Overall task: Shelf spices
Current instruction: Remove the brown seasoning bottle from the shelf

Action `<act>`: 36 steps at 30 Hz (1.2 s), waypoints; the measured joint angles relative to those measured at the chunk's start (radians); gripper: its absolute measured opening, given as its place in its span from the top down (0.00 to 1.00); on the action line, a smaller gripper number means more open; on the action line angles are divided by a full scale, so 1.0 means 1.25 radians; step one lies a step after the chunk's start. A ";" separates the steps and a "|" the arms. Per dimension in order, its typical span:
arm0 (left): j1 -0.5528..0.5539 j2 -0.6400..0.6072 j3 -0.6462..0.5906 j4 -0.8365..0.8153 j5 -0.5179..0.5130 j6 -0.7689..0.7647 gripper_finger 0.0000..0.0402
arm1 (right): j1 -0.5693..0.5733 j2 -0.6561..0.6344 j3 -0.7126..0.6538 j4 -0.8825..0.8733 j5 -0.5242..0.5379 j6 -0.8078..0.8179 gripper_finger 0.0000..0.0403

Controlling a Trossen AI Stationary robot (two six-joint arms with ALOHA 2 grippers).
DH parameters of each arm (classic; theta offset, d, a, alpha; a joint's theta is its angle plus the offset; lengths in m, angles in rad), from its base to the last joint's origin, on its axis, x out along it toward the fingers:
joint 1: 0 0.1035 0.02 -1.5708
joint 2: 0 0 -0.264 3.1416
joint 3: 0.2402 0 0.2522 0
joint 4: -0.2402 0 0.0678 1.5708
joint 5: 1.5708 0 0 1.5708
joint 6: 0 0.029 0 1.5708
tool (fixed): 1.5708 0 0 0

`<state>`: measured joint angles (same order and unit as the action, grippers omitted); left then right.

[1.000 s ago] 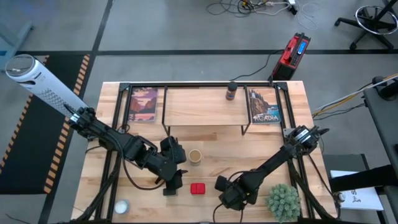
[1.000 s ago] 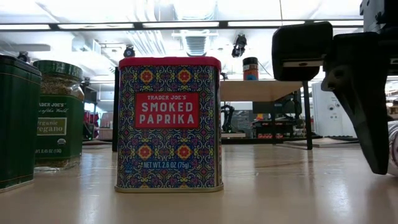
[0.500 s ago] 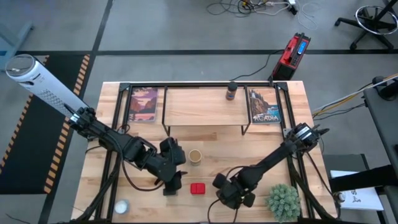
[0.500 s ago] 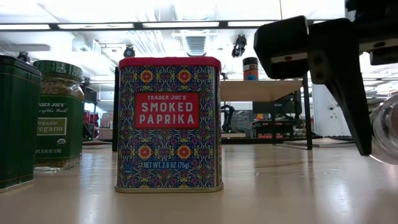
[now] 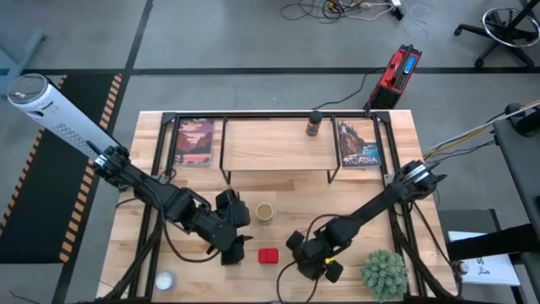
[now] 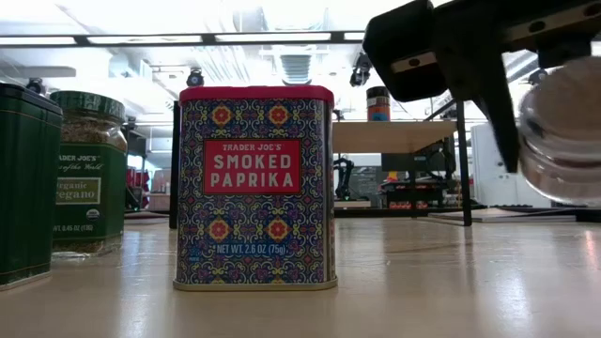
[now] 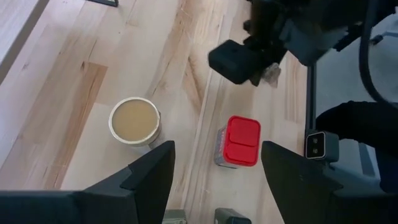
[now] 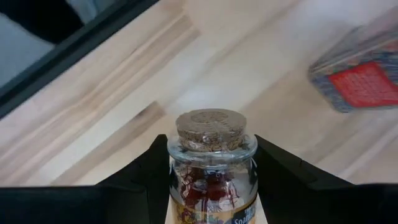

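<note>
My right gripper [image 5: 309, 255] [image 8: 211, 163] is shut on the tiny clear jar [image 8: 211, 158], which has a cork lid; it hovers right of the red square tin [image 5: 268, 256] [image 6: 255, 186]. My left gripper [image 5: 233, 230] [image 7: 217, 177] is open above the table, beside the tan round jar [image 5: 265, 211] [image 7: 134, 121]. The green-lidded jar [image 6: 86, 174] and the dark box [image 6: 23, 183] stand left of the tin in the low view. The dark-capped brown bottle [image 5: 314, 125] stands on the shelf [image 5: 270, 145]. My right gripper pinches the tiny clear jar by its glass body just under the cork [image 8: 211, 144], one finger [image 8: 149, 180] on each side. The jar [image 6: 563, 131] stays upright and is lifted clear of the table.
Two picture cards [image 5: 195, 142] [image 5: 358, 143] stand at the shelf's ends. A green spiky plant [image 5: 384, 272] sits at the near right corner, close to my right arm. A small white round object [image 5: 163, 280] lies at the near left corner.
My right gripper has risen and shifted a little toward the table's left, carrying the tiny clear jar off the table; in the low view the jar has come up into sight. My left gripper has hardly moved.
</note>
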<state>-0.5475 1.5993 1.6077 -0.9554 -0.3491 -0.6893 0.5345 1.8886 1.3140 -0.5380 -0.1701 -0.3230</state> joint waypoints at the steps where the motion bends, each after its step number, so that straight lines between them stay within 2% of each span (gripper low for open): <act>1: -0.003 0.000 0.000 0.003 -0.001 0.003 0.43 | -0.005 -0.008 -0.012 0.014 -0.006 0.013 0.59; 11: -0.028 0.002 0.000 0.071 -0.095 0.102 0.43 | -0.034 -0.169 -0.200 0.259 -0.005 0.155 0.59; 18: -0.029 0.033 -0.004 0.105 -0.159 0.189 0.43 | -0.035 -0.287 -0.343 0.426 0.115 0.278 0.59; 23: -0.028 0.070 -0.005 0.140 -0.224 0.231 0.43 | -0.022 -0.325 -0.409 0.533 0.188 0.348 0.59; 27: -0.030 0.093 -0.005 0.175 -0.279 0.233 0.43 | -0.005 -0.329 -0.428 0.569 0.243 0.369 0.59; 36: -0.031 0.142 -0.006 0.306 -0.298 0.221 0.43 | 0.043 -0.329 -0.431 0.608 0.379 0.383 0.59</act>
<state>-0.5858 1.7766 1.6001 -0.5725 -0.7219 -0.4127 0.5877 1.4776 0.7758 0.2220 0.3042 0.1559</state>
